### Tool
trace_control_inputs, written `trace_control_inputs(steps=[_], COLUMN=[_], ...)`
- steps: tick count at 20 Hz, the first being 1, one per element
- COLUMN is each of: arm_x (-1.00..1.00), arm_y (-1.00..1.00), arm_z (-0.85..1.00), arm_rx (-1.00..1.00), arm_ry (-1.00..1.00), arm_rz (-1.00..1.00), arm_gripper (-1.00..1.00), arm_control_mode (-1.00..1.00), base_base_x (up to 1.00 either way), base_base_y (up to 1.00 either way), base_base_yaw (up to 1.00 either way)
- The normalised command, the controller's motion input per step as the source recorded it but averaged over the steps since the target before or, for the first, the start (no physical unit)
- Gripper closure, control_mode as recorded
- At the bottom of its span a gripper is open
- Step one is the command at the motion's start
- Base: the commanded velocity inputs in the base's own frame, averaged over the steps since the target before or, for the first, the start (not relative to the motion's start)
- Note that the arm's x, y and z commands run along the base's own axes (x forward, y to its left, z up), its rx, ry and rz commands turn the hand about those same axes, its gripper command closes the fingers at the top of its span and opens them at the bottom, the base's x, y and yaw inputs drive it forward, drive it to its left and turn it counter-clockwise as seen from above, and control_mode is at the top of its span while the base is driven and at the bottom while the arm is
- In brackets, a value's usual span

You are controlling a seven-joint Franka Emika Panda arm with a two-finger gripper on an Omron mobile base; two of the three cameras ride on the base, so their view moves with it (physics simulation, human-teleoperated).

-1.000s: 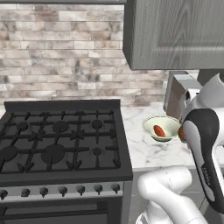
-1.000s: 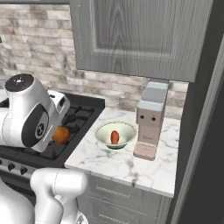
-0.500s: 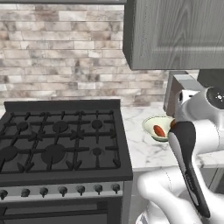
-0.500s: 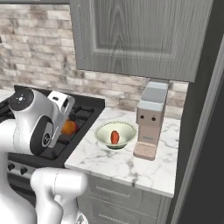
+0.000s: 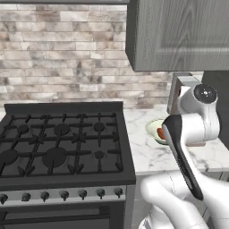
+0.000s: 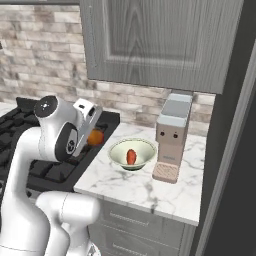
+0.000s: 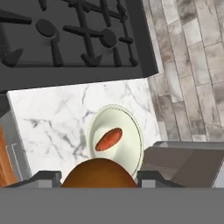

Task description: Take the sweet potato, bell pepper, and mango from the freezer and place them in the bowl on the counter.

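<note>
Mango (image 7: 98, 173) (clamped in hand (image 6: 91, 131)) has neared the bowl (image 6: 117, 151).

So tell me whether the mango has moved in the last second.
Yes. In the right base view the mango, held in the claw, has moved right, toward the bowl.

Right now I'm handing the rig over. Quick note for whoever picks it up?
Claw: shut on the mango, carried in the air at the stove-side edge of the counter, short of the bowl.
Sweet potato: already lying in the bowl, seen in the hand view too.
Bell pepper: not in these views, so presumably not fetched yet.
Done: sweet potato delivered, mango picked up.
Left: bring the mango over the bowl and release it, then go back to the freezer for the bell pepper.
</note>
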Motion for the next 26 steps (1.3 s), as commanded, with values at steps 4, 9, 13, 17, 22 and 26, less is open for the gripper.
trace_control_inputs(steps=[4, 9, 13, 17, 22, 26], arm_x=[0.37, 0.46, 0.57, 0.25, 0.13, 0.07], arm_y=[-0.23, -0.13, -0.06, -0.19, -0.17, -0.09], arm_z=[-0.36, -0.37, -0.34, -0.35, -0.35, -0.3], arm_rx=[0.0, 0.0, 0.0, 0.0, 0.02, 0.02], arm_ry=[0.0, 0.0, 0.04, 0.04, 0.05, 0.03], arm_rz=[-0.06, -0.03, 0.0, 0.0, 0.0, 0.0], arm_gripper=[1.0, 1.0, 1.0, 1.0, 1.0, 1.0], arm_control_mode=[-1.0, -1.0, -1.0, -1.0, -1.0, -1.0], base_base_x=[0.0, 0.0, 0.0, 0.0, 0.0, 0.0], base_base_y=[0.0, 0.0, 0.0, 0.0, 0.0, 0.0], base_base_yaw=[0.0, 0.0, 0.0, 0.0, 0.0, 0.0])
